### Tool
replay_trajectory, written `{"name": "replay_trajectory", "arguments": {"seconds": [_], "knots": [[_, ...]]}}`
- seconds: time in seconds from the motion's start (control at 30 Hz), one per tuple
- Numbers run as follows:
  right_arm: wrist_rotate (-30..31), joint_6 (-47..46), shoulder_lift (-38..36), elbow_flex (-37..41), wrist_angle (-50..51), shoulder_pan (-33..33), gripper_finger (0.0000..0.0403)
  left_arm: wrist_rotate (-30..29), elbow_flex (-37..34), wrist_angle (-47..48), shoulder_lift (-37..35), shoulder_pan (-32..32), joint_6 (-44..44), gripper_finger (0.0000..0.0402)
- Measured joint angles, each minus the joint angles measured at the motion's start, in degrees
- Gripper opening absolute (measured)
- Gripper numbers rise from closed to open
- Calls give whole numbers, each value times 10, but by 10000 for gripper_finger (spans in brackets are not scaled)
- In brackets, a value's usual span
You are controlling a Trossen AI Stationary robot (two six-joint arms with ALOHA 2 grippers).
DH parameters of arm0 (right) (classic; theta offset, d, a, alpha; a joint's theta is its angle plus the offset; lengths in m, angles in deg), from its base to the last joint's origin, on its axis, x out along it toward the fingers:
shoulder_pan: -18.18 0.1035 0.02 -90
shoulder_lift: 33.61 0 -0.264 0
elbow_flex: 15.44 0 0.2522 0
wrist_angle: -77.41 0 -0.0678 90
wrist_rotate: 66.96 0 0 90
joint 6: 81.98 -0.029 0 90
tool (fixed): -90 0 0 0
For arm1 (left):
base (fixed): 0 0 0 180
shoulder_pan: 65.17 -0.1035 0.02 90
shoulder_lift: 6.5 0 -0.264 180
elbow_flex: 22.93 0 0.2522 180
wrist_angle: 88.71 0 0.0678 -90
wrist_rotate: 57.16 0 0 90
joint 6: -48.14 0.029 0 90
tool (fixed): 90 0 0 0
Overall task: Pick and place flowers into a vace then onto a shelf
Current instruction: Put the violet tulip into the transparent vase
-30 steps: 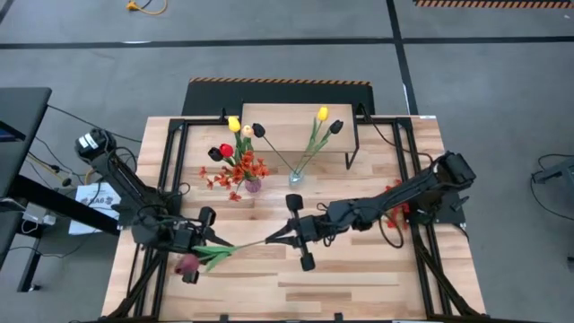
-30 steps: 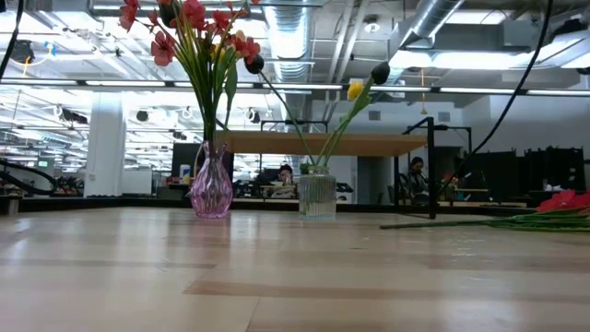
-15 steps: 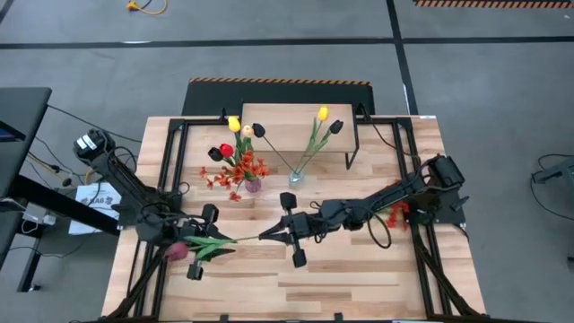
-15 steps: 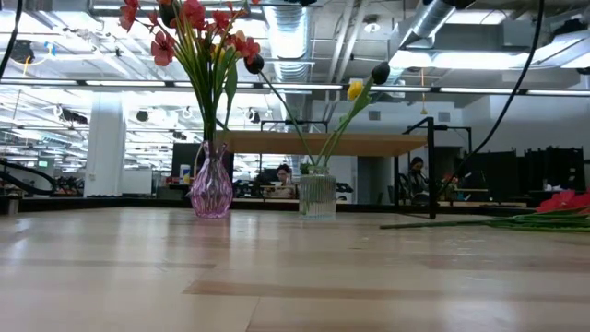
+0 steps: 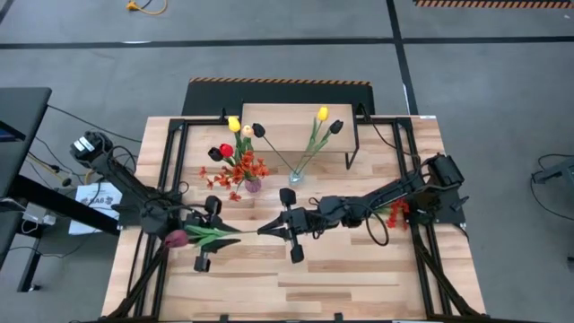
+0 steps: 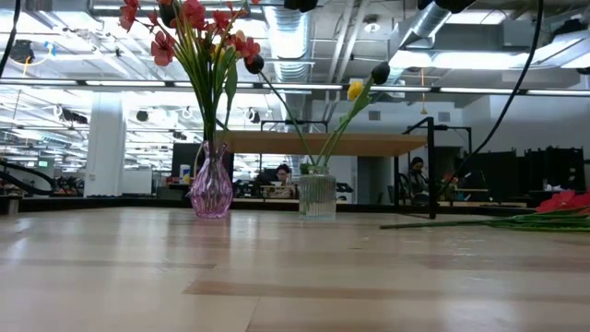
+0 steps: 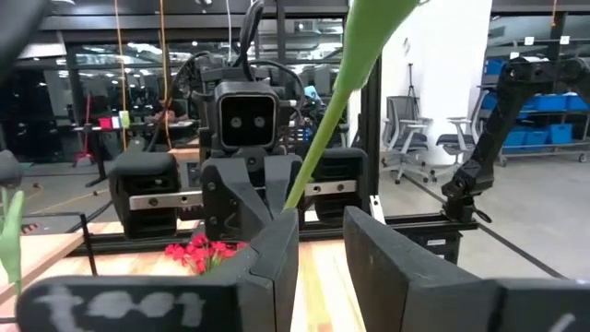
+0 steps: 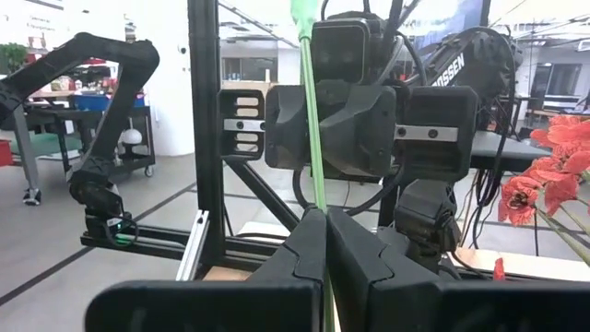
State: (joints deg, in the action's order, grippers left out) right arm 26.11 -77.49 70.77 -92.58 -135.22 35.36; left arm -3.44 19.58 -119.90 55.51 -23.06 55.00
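Vases: two, both standing on the surface in front of the shelf. The pink glass vase holds one bunch of orange-red sprays with yellow, red, cream and dark tulips. The clear ribbed vase holds two tulips, one yellow and one dark, with a further dark-headed stem leaning out toward the pink vase.

Loose flowers: one maroon tulip held in the air between the two arms, its stem running level from one gripper to the other. A pile of red flowers lies on the surface on the right arm's side; its count cannot be told.

Left gripper: jaws part open around the leafy stretch of stem close to the maroon head, the head itself sticking out just past them on the outer side.

Right gripper: jaws pinched fully together on the bare end of the same stem, seen in the right wrist view with the green stalk rising between the fingertips.

The two grippers face each other across the front middle of the surface.
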Motion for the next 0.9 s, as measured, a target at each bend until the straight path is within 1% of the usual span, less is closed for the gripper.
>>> {"name": "replay_trajectory", "arguments": {"seconds": [0.43,0.7,0.9], "knots": [[0,-1,0,0,0,-8,0,0,0,-1,0,-6,1,79],[0,-5,0,0,0,-12,0,2,0,-40,0,-6,26,79],[0,-5,0,0,3,-12,0,0,0,-43,0,-6,31,79]]}}
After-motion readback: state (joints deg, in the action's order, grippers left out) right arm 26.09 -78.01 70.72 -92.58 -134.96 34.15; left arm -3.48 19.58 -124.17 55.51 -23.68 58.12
